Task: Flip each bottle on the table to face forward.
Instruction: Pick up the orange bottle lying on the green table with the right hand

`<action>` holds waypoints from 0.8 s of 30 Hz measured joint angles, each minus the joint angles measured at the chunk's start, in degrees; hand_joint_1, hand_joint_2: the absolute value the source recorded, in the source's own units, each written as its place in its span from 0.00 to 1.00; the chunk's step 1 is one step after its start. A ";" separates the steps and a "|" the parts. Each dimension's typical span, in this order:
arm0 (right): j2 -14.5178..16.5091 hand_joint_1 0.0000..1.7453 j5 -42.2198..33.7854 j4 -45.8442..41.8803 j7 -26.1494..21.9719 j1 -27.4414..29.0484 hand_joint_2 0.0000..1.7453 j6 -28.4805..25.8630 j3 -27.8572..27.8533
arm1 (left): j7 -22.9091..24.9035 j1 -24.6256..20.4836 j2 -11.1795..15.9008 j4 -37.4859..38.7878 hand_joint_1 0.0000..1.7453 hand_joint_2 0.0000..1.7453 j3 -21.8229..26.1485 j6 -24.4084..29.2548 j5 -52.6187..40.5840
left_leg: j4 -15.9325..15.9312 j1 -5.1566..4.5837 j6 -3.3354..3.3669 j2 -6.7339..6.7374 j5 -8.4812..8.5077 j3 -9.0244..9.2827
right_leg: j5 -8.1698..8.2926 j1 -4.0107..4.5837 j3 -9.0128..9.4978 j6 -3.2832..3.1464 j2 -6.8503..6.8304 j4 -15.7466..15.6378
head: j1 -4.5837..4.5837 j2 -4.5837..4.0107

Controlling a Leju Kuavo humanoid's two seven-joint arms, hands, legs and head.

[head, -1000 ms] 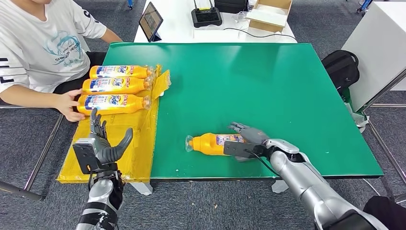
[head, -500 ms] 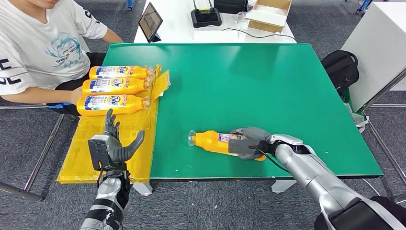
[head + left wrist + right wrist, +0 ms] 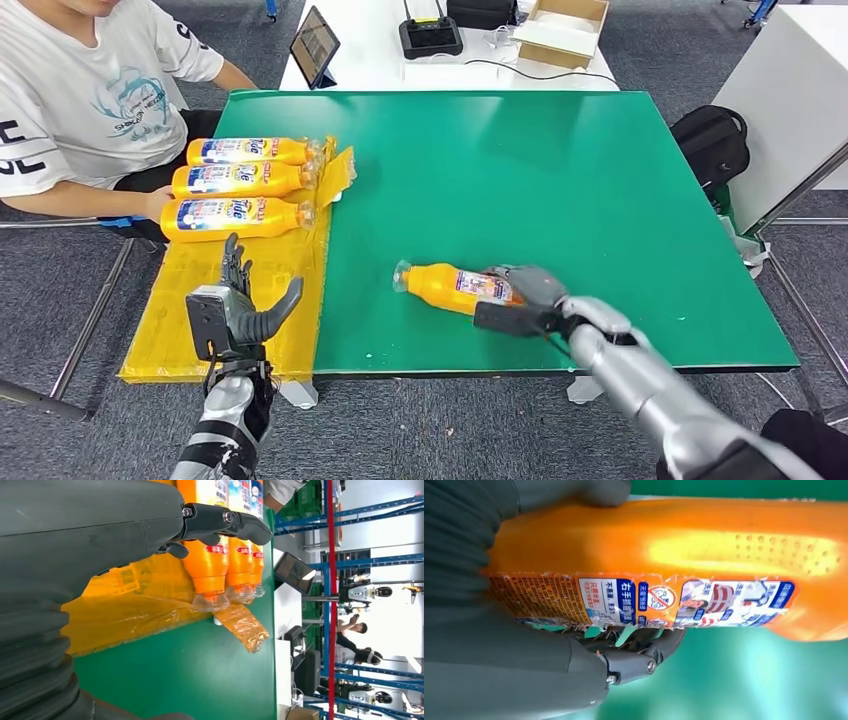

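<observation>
The right hand [image 3: 522,297] covers the base end of the bottle [image 3: 452,288] near the table's front edge; whether the base touches the table [image 3: 560,170] cannot be told. In the right wrist view, the bottle's neck and cap are cut off and some of the label print is too small to read. The person [image 3: 80,90] is cut off at the picture's top-left corner.

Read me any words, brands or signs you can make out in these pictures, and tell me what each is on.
"Tide": blue front labels of the three bottles lying on the yellow sheet.
"右手": small print, part of a line on the label of the bottle gripped by the right hand.
Crossed-out circle sign: same label.
Remaining label print and the print on the person's white shirt: too small to read.
</observation>
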 joint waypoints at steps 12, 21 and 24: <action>15.65 1.00 -1.05 -26.33 -18.92 17.06 1.00 -27.12 -24.10 | 6.51 3.00 -1.68 -5.15 0.00 1.00 -5.32 -15.38 10.31 | 0.00 -0.07 0.03 -0.05 -0.01 -0.46 | -0.02 -0.14 -0.49 0.00 -0.03 0.01 | 0.01 0.00; 18.38 1.00 -1.85 -29.21 -20.28 19.41 1.00 -27.28 -28.40 | 6.86 3.27 -1.68 -6.47 0.00 1.00 -7.88 -16.10 10.93 | 0.00 -0.09 0.03 -0.02 -0.01 -0.46 | -0.01 -0.13 -0.54 0.01 -0.02 0.02 | -0.01 0.00; 18.63 1.00 -1.94 -29.46 -20.31 19.63 1.00 -27.23 -28.86 | 6.86 3.30 -1.68 -6.64 0.00 1.00 -8.23 -16.19 10.96 | 0.00 -0.08 0.03 -0.01 -0.01 -0.47 | -0.01 -0.11 -0.55 0.01 -0.02 0.02 | 0.01 0.00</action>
